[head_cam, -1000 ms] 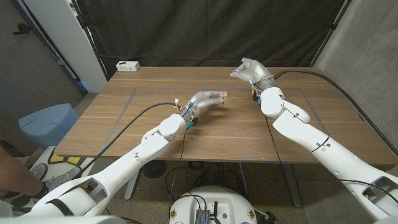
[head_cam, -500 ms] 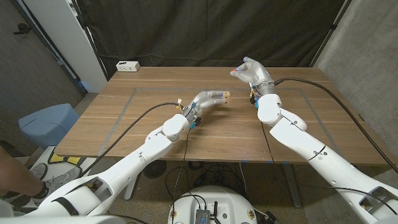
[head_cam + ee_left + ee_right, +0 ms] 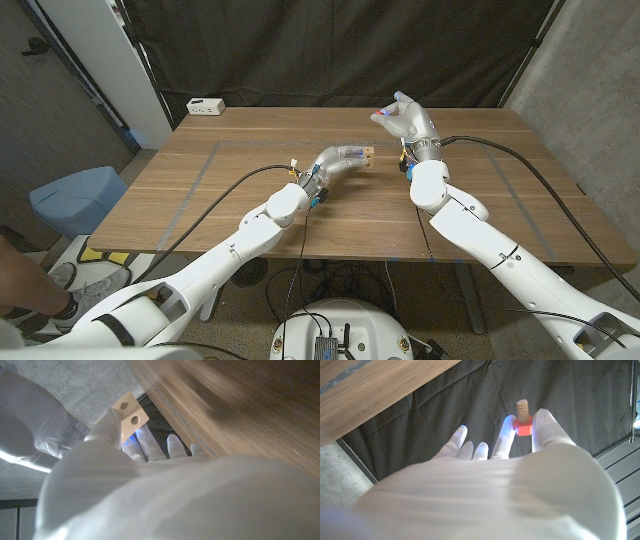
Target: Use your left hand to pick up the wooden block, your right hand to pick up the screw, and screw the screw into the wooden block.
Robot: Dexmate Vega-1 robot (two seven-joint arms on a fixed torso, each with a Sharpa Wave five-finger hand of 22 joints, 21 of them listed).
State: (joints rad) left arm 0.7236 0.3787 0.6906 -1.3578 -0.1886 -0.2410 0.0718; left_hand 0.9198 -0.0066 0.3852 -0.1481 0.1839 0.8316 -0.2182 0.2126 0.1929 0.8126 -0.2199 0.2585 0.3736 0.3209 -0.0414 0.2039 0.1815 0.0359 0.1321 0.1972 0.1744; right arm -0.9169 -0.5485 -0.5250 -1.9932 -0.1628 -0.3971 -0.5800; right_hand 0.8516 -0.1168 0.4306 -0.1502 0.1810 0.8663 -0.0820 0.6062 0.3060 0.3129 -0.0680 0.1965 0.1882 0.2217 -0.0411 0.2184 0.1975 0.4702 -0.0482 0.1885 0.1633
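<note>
Wooden block (image 3: 361, 155) held in left hand (image 3: 335, 161) fingers; right hand (image 3: 407, 120) pinches screw (image 3: 522, 417).

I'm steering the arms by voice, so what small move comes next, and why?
Probably bring the right hand toward the left hand: it pinches the red-headed wooden screw, the left holds the pale two-holed wooden block, and they are apart.

the head view looks down from above the near edge of the wooden table (image 3: 250, 190). each wrist view sits close behind its own hand, sharing that table's surface (image 3: 240, 410) (image 3: 365, 390).
</note>
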